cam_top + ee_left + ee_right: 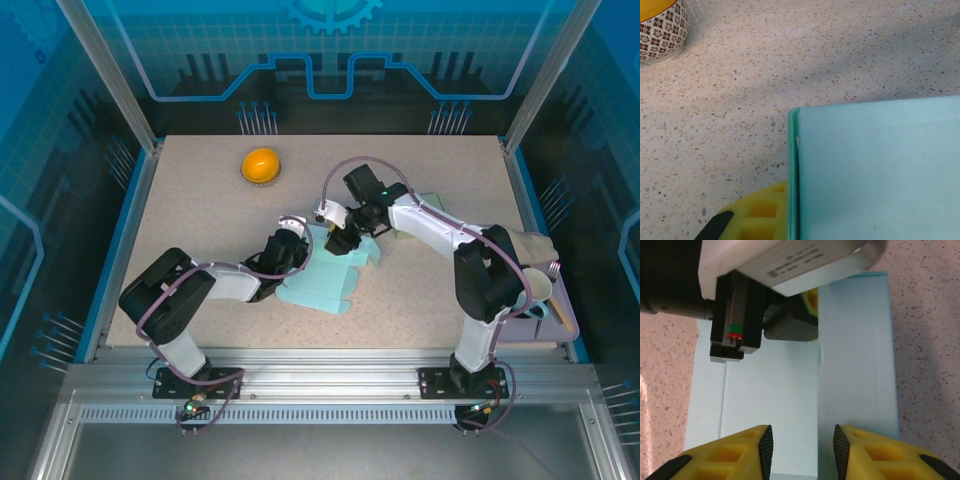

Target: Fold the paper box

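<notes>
Fingers of the right gripper (802,440) stand apart just above the paper box (770,405), one on either side of its crease. The left gripper (295,243) is clamped on the box's left panel. A patterned bowl (260,165) sits well beyond the box on the table (430,290).

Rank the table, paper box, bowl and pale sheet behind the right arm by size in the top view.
1. table
2. paper box
3. bowl
Unranked: pale sheet, mostly hidden by the right arm, so I can't place it against the bowl.
</notes>
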`<state>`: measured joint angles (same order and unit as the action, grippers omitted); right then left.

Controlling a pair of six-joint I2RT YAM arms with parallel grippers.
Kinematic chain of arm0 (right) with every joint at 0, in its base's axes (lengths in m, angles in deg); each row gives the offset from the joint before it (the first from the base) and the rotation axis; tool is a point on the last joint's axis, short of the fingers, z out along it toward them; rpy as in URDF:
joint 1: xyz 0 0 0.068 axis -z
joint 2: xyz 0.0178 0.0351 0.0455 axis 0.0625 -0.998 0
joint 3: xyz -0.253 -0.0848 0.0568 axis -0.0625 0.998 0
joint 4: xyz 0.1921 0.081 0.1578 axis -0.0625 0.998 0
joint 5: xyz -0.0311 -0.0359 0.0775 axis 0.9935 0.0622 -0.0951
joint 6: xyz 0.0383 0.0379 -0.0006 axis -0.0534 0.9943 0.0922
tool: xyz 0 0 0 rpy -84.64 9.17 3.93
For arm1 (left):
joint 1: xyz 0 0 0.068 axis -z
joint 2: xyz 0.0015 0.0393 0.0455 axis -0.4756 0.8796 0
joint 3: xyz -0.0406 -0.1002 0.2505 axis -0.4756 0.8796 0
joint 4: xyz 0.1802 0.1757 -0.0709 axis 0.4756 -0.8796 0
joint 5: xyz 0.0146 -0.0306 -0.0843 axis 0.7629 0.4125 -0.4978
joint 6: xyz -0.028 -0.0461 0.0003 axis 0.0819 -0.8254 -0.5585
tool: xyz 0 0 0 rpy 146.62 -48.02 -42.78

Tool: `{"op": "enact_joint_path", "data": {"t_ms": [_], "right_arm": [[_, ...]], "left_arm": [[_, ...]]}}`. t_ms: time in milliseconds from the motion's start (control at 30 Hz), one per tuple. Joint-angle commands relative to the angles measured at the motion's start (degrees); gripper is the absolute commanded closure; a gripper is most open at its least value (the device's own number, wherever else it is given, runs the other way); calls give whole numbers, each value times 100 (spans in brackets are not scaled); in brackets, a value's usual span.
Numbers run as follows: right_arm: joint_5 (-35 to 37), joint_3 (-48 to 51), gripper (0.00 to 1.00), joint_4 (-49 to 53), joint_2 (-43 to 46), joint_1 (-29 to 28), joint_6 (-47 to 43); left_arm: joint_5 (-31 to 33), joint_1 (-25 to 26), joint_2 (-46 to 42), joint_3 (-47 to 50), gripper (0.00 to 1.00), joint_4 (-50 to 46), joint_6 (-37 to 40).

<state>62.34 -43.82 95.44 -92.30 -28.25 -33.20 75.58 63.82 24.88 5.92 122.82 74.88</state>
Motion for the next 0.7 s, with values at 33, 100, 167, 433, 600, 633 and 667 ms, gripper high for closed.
{"op": "enact_joint_path", "data": {"t_ms": [33, 100, 167, 433, 600, 633, 667], "right_arm": [[-160, 80, 60, -254, 442, 80, 930], [91, 122, 60, -352, 563, 90, 1238], [369, 159, 60, -369, 677, 98, 1534], [2109, 594, 61, -66, 1437, 71, 4048], [2281, 1077, 61, -476, 1738, -134, 5158], [2273, 1212, 61, -661, 1771, -139, 5397], [2278, 1318, 60, -798, 1800, -139, 5591]], "left_arm": [[-119, 44, -58, 259, 100, -304, 87], [-122, 47, -83, 277, 100, -317, 111], [-132, 45, -114, 268, 100, -380, 86], [343, 228, -137, -55, 100, -1269, -568], [650, 416, -33, -181, 100, -1547, -910], [698, 441, -23, -203, 100, -1613, -999], [757, 461, -23, -203, 100, -1646, -1062]]}}
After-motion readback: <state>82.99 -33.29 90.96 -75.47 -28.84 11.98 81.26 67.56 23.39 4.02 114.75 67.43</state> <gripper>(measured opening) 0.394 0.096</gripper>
